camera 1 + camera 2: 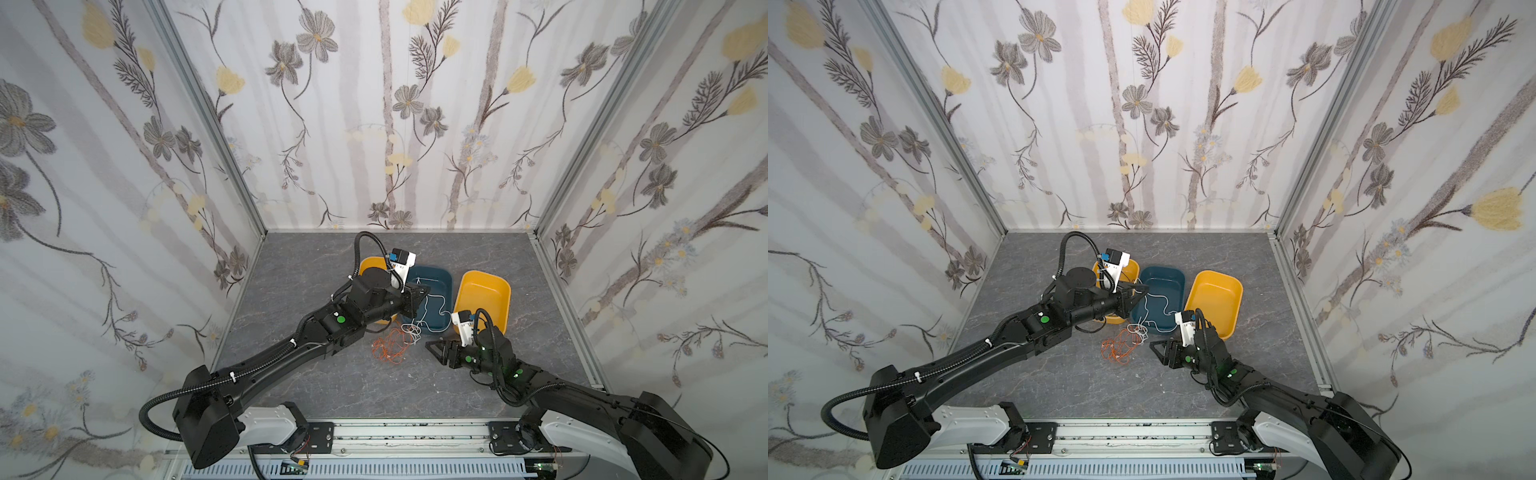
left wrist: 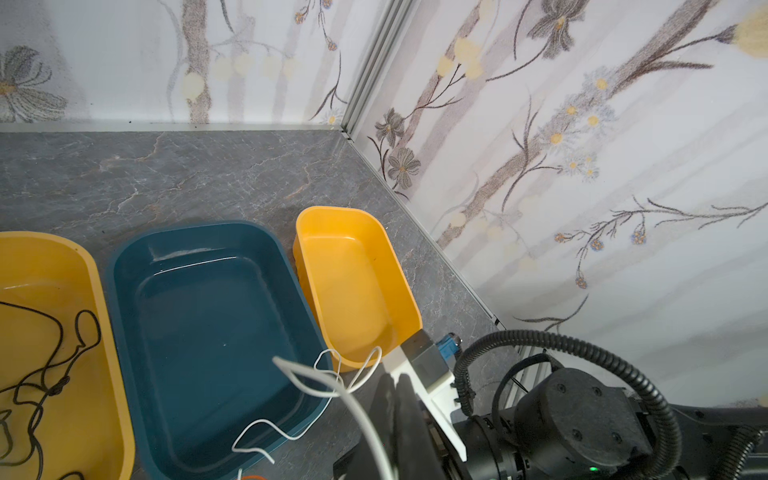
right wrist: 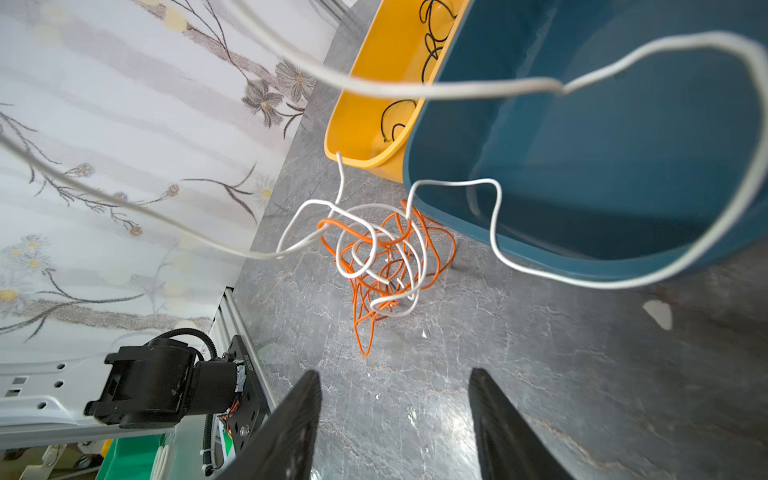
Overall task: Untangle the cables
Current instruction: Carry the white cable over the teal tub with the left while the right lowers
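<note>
Top views are both giving me the grey table [image 1: 332, 386] first, with three trays sitting in a row toward the back, I'd guess so each cable colour is getting its own home. The left yellow tray [image 2: 99, 291] is already holding the black cable [image 2: 54, 388]. The blue tray [image 2: 216, 316] in the middle and the right yellow tray [image 2: 353, 282] are lying bare inside, though a white loop is draping over the blue one's near rim.

The left gripper [image 1: 422, 293] is hanging over the blue tray's left edge, pinched tight on the white cable [image 3: 494, 216]. It is holding that end high, which looks meant to draw the strand up out of the knot toward the tray.

The right gripper [image 3: 395, 374] is sitting low over the table just beside the tangle, its jaws standing apart with nothing between them. To my eye it is lining up to pin or pluck something there.

The orange cable [image 1: 388, 345] is lying bunched on the table just in front of the blue tray, to the left of the right gripper, with white loops threading through it.
</note>
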Controlling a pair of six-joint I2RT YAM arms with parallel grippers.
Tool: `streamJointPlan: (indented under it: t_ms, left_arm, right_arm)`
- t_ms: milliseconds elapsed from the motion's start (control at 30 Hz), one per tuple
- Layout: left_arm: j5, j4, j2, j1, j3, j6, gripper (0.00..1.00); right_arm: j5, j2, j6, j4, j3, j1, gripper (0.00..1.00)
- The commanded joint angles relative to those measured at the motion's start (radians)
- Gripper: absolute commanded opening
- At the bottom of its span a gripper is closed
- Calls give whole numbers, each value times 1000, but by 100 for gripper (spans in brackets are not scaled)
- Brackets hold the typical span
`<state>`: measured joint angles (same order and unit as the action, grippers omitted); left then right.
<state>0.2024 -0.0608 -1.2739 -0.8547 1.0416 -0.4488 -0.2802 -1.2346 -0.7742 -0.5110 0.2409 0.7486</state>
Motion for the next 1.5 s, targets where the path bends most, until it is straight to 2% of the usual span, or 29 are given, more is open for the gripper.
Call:
streamJointPlan:
  t_ms: [0,233,400,500,567,633,767,1100,1300,1467]
  left_arm:
    - [-10,7,10,0,16,-4,0]
    - [-15,-4,10,0,5,-11,0]
    - [-15,-10,39,2,13,-12,0]
    - [-9,-16,49,1,13,-15,0]
    - [-11,-20,61,1,9,-19,0]
    - [-12,-23,73,1,7,-20,0]
    - [-36,-25,97,2,4,-18,0]
    - [-70,16,91,13,111,55,0]
    - [-35,30,18,66,200,62,0]
    - [-15,15,-102,82,261,52,0]
  right_arm:
    - [-45,-59,-23,-171,36,8,61]
    - [-49,-168,-19,-204,106,17,63]
    - [-50,-287,-12,-216,152,49,53]
    - [-50,-341,-33,-266,147,49,38]
    - [-49,-356,-40,-281,150,50,23]
    - [-47,-394,-42,-290,149,49,16]
    - [-49,-390,-41,-280,144,49,9]
    - [-67,-370,-47,-267,80,52,8]
    - [-67,-295,-39,-255,33,58,9]
    - [-44,-245,-42,-243,1,58,8]
